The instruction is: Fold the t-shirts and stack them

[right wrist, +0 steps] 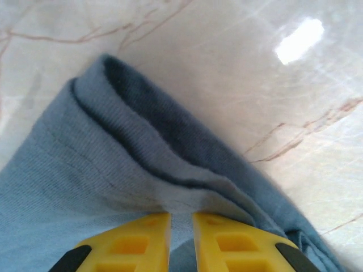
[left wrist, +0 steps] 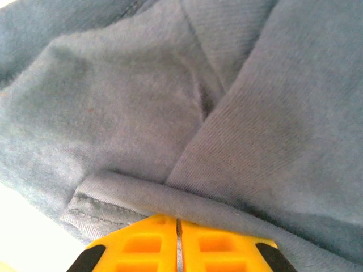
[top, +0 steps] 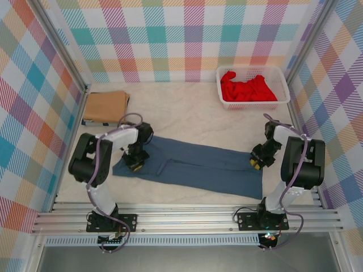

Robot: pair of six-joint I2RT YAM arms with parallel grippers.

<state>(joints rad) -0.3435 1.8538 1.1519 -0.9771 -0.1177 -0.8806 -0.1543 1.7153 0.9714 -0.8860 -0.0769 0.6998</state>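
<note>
Blue shirt: lies flat across the middle of the table, a long band running left to right, with both ends under the arms.

Left pincer: down on the shirt's left end. In the left wrist view its yellow fingers are pressed together on a rolled fold of the blue shirt, which runs across their tips.

Right pincer: down at the shirt's far right corner. In the right wrist view the pincer is nearly closed, resting on the blue shirt near its doubled edge, with bare table just beyond.

Tan shirt: folded, at the back left, well apart from both pincers.

Red shirt: bunched inside the white basket, at the back right.
</note>
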